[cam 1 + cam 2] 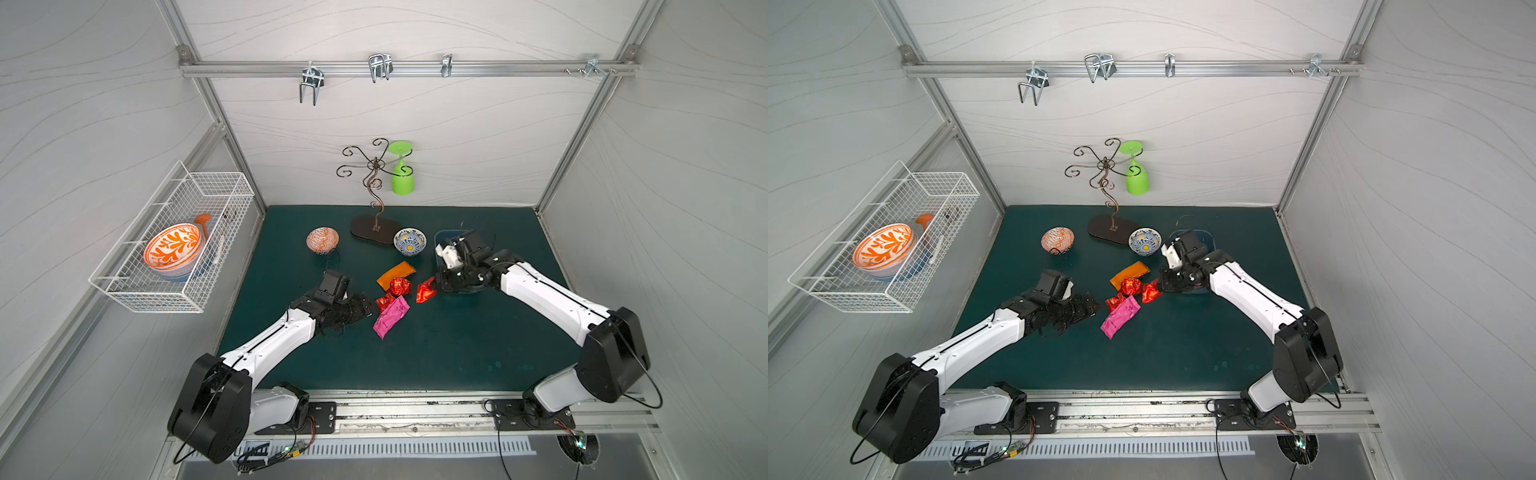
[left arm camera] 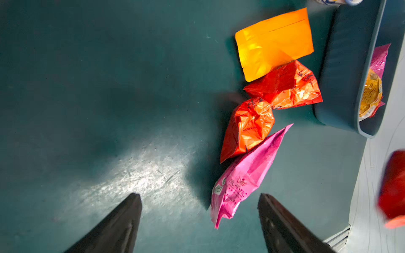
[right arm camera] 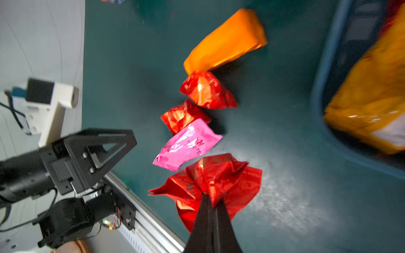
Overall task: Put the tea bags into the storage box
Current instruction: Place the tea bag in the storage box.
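right gripper (image 3: 210, 198) of mine is pinched tight on a red tea bag (image 3: 219, 175); my left gripper (image 2: 199, 196) gapes wide, empty, loose tea bags (image 1: 390, 316) ahead of it.

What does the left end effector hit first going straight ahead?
Likely the pink tea bag, its end just ahead of one finger of the left end effector; depth unclear.

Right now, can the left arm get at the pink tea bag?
Likely yes: the left fingers stand open, the pink tea bag lies just ahead of them, and nothing is between.
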Controlling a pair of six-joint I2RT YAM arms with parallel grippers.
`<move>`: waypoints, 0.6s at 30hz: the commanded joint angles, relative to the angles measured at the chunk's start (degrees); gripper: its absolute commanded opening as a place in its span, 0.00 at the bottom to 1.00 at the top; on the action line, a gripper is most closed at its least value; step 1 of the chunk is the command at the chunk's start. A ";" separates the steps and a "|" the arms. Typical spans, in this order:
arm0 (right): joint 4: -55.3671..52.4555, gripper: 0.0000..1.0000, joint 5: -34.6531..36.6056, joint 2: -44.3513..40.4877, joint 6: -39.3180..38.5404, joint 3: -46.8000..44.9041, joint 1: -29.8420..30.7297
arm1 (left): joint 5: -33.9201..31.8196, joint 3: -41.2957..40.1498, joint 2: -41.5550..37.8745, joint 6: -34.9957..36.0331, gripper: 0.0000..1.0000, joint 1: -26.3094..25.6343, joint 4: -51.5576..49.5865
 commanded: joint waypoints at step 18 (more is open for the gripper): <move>4.07 0.00 7.84 26.13 -5.60 23.10 -16.45 | 0.53 0.95 -0.76 0.23 0.88 -0.24 0.78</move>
